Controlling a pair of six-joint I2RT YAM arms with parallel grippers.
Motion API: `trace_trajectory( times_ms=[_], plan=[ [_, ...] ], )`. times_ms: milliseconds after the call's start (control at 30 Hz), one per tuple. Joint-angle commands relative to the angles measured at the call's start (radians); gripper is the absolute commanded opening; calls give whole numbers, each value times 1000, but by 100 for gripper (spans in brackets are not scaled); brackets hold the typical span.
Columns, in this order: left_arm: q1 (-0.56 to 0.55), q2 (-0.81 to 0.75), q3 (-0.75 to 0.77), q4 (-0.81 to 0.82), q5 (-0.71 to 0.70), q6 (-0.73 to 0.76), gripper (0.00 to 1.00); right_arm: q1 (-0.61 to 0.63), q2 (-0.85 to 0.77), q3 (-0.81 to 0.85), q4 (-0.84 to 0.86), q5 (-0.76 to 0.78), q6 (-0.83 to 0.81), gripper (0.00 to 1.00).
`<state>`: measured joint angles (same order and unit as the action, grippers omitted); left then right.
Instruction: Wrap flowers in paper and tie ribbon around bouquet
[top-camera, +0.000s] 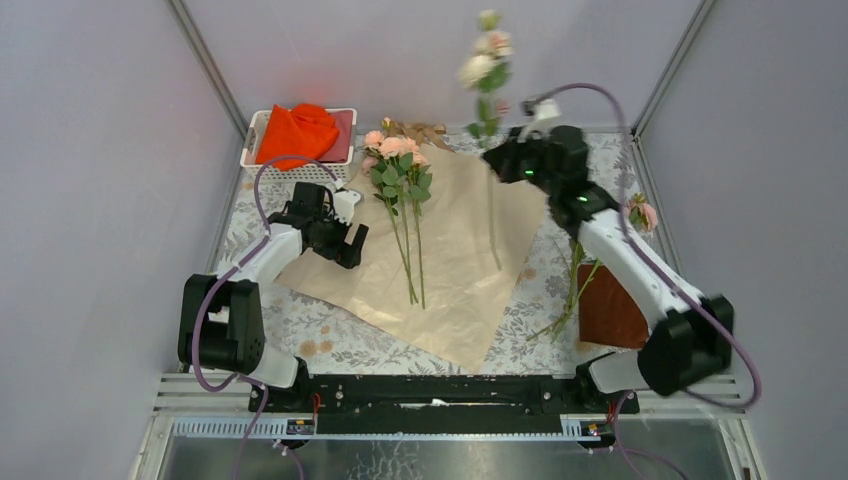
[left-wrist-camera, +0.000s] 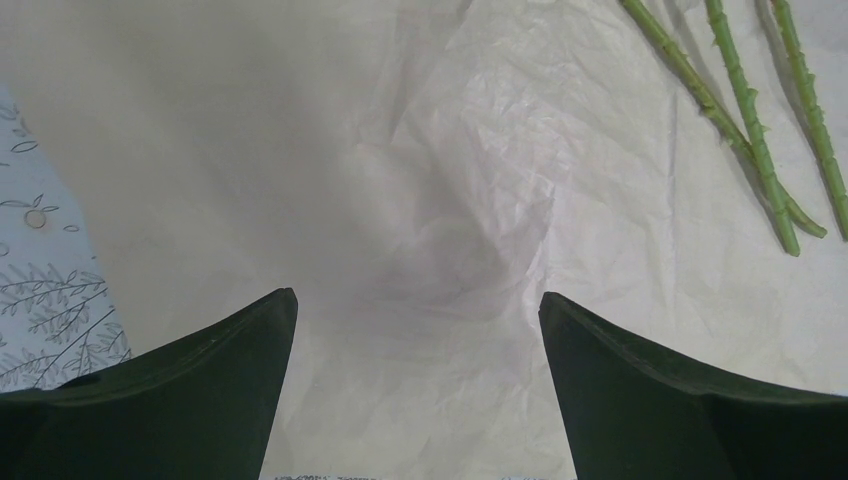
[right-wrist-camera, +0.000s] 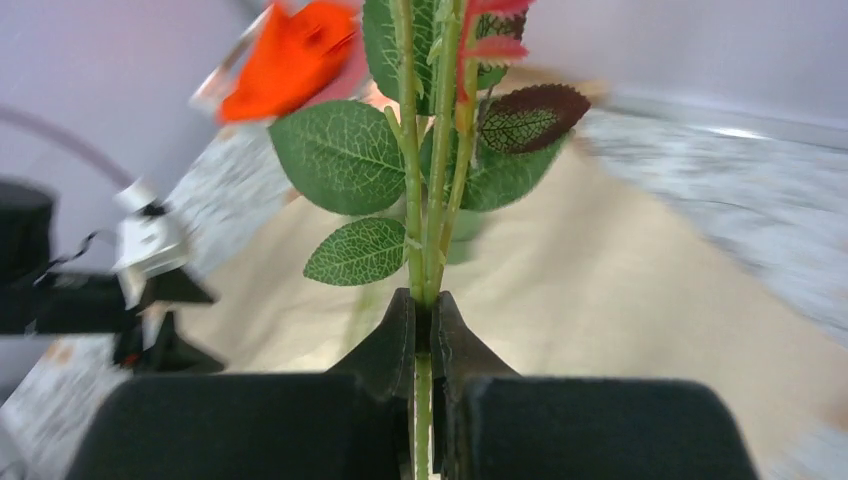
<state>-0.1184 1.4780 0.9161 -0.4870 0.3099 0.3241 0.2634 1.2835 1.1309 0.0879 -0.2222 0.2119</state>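
Left claw (top-camera: 352, 245) hangs spread wide and empty over the left side of the peach paper (top-camera: 460, 250), likely ready to pin it down. On the paper lie flowers (top-camera: 400, 165), stems toward the arms and blooms at the far corner, which suits a diagonal roll. Farther back, right claw (right-wrist-camera: 422, 300) is clamped on another stem (right-wrist-camera: 412, 180), roughly upright with blooms topmost, apparently to join them; tan ribbon (top-camera: 415, 130) lies beyond
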Motion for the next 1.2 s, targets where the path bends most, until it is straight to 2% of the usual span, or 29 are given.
trace_trajectory(
  times_ms=[0,100,200,400,467,533,600,700,833,967,1167],
  plan=[
    [34,-36,7,24,-23,-13,98,245,270,216,-8,-43,26,0],
    [56,-39,3,31,-21,-22,98,317,455,316,34,6,145,0],
    [72,-30,6,30,-19,-31,98,365,656,450,29,65,198,0],
    [82,-25,8,19,-2,-29,98,379,948,714,-125,184,188,0],
    [83,-25,7,20,1,-28,98,379,999,766,-192,214,181,11],
    [84,-22,9,19,3,-28,99,379,1016,788,-242,218,166,36],
    [85,-17,12,17,6,-29,98,379,998,792,-292,255,131,55],
    [85,-16,14,15,6,-28,98,369,899,760,-371,334,73,63],
    [85,-22,12,11,8,-27,98,315,656,555,-375,477,33,67],
    [85,-32,9,11,13,-26,98,172,420,289,-416,611,81,67],
    [85,-32,8,14,26,-25,98,-156,266,-56,-448,526,203,70]
  ],
)
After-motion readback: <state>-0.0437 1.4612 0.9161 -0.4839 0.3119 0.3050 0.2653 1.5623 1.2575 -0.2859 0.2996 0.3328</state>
